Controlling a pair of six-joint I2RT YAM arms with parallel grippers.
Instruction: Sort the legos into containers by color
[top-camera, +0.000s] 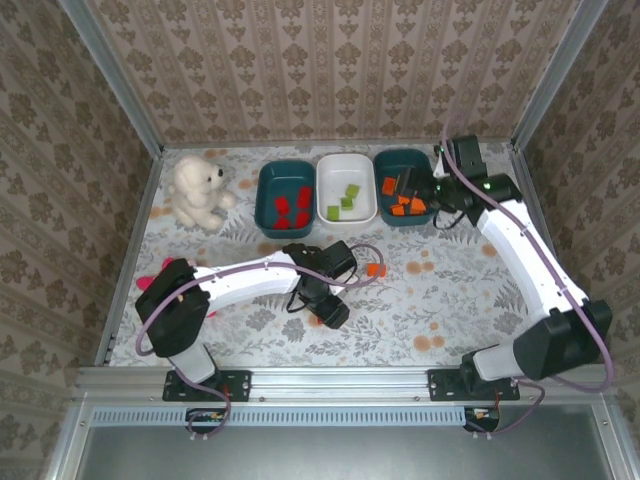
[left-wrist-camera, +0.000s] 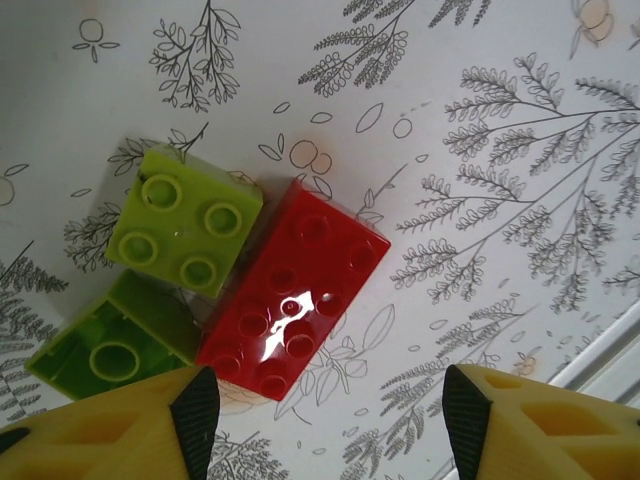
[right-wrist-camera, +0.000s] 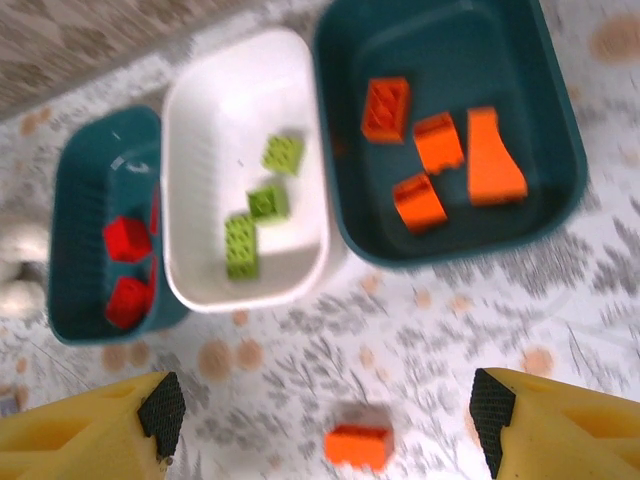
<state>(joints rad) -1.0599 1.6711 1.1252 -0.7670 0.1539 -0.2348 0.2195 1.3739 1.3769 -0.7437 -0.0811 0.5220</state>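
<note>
At the far left of the table (top-camera: 470, 300) sits a white plush bear (top-camera: 197, 190); next, a dark teal tub (top-camera: 285, 180) holds red legos (top-camera: 291, 210); nearer the bases, the left gripper (left-wrist-camera: 330, 415) hangs with fingers apart above three loose bricks — a red brick (left-wrist-camera: 292, 290) touching a green brick (left-wrist-camera: 185, 218), a second green brick (left-wrist-camera: 110, 345) tipped on its side beside them; the white tub (right-wrist-camera: 230, 110) holds three green legos (right-wrist-camera: 242, 245); an orange brick (right-wrist-camera: 358, 445) lies loose before the tubs; the right-hand teal tub (right-wrist-camera: 450, 40) holds four orange legos (right-wrist-camera: 440, 142) — the right gripper (right-wrist-camera: 327, 412) hovers at its right rim, fingers wide apart, empty.
</note>
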